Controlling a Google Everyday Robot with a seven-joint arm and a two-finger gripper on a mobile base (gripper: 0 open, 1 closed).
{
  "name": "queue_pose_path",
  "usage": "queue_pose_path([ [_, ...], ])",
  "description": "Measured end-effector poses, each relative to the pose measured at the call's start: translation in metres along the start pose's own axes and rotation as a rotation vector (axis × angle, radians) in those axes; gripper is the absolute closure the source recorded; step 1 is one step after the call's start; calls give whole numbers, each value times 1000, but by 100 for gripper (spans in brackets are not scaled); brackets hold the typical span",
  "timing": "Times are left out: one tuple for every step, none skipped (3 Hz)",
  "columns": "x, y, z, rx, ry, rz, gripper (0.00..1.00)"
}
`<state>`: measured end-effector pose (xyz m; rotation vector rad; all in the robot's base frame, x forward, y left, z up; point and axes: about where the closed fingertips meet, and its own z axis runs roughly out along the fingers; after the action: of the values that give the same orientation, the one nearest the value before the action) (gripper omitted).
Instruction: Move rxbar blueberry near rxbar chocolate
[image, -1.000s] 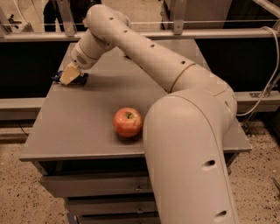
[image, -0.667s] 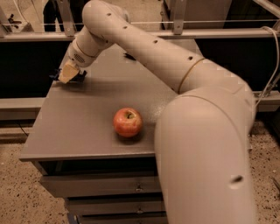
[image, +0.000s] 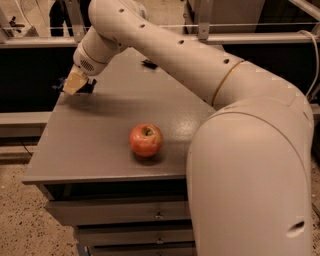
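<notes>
My gripper (image: 75, 83) is at the far left edge of the grey table (image: 100, 150), low over the surface, with its tan tip pointing left. A dark thing (image: 89, 88) shows right at the gripper. It may be the rxbar blueberry, but its colour and print do not show. A small flat black bar, the rxbar chocolate (image: 148, 63), lies at the back of the table, partly behind my arm. It is well to the right of the gripper.
A red apple (image: 146, 140) stands near the table's front middle. My arm's large white links (image: 250, 165) cover the right side of the table. Drawers (image: 125, 212) sit under the tabletop. A rail and a dark gap run behind the table.
The gripper has shifted slightly left along the table's far left edge. The arm's near links have swung and fill more of the right side. The apple has not moved.
</notes>
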<state>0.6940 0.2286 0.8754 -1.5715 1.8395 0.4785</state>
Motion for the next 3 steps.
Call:
queue_pose_path([
  [4, -5, -6, 32, -9, -2, 58],
  [2, -12, -26, 98, -10, -18, 81],
  [2, -26, -60, 193, 5, -37, 100],
])
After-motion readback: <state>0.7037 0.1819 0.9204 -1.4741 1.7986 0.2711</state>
